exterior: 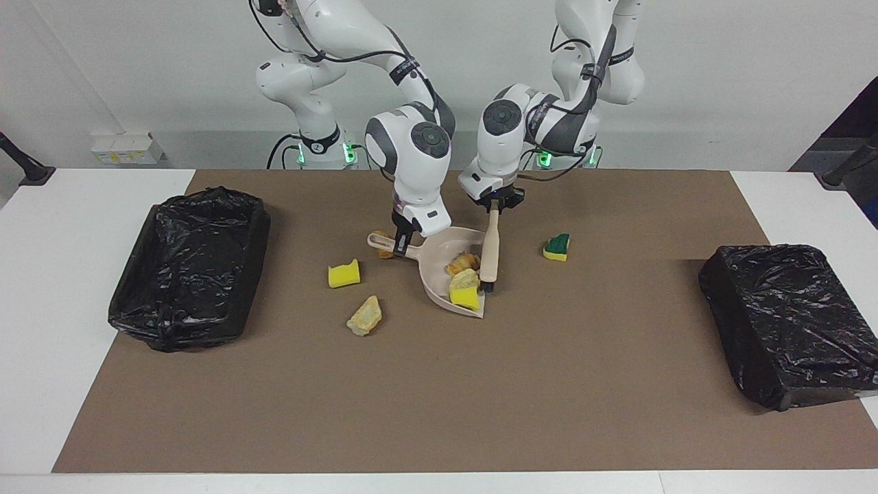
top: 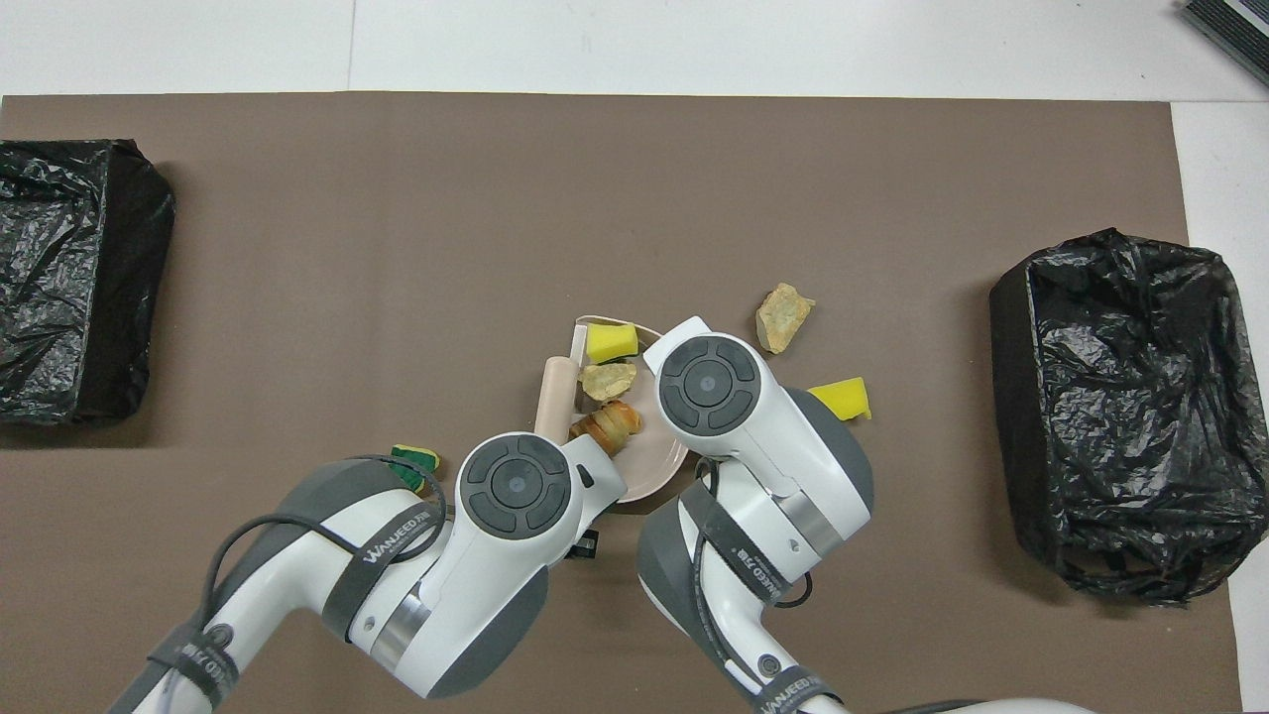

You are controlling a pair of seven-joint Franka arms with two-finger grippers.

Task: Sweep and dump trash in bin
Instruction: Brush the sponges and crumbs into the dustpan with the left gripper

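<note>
A beige dustpan [exterior: 439, 274] [top: 654, 464] lies mid-mat, and my right gripper [exterior: 401, 241] is shut on its handle. My left gripper [exterior: 495, 206] is shut on the handle of a beige brush [exterior: 488, 250] [top: 553, 395], whose bristles rest at the pan's mouth. Three trash pieces sit in the pan: an orange bread lump [exterior: 463, 261] [top: 607, 426], a tan lump [exterior: 465, 278] [top: 607, 379] and a yellow sponge piece [exterior: 465, 296] [top: 611, 342]. A green-and-yellow sponge [exterior: 557, 248] [top: 414, 461] lies on the mat toward the left arm's end.
Beside the pan toward the right arm's end lie a yellow sponge [exterior: 343, 274] [top: 841, 397], a tan lump [exterior: 365, 316] [top: 783, 317] and an orange lump [exterior: 382, 252] half hidden by the pan's handle. Black-bagged bins [exterior: 137, 302] [exterior: 789, 322] stand at both ends of the mat.
</note>
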